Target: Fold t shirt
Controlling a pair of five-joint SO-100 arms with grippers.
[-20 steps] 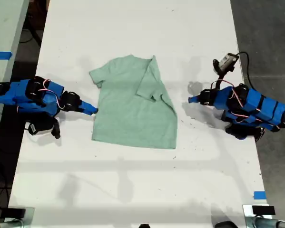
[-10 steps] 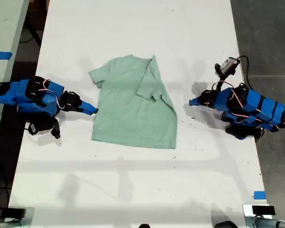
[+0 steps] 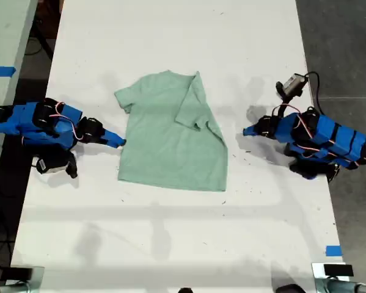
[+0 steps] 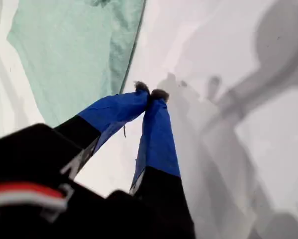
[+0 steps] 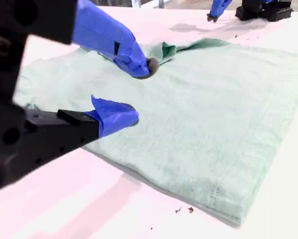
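T shirt (image 3: 170,134) flat between both arms

A long white desk (image 3: 170,36) carries everything here. Flat on it lies the mint-green t shirt (image 3: 170,140), one sleeve folded in over its chest, the hem edge straight. Small dark specks (image 3: 256,160) dot the desk surface just beside the shirt. A scrap of blue tape (image 3: 333,250) sticks to the desk well apart from the shirt, near the desk's edge.
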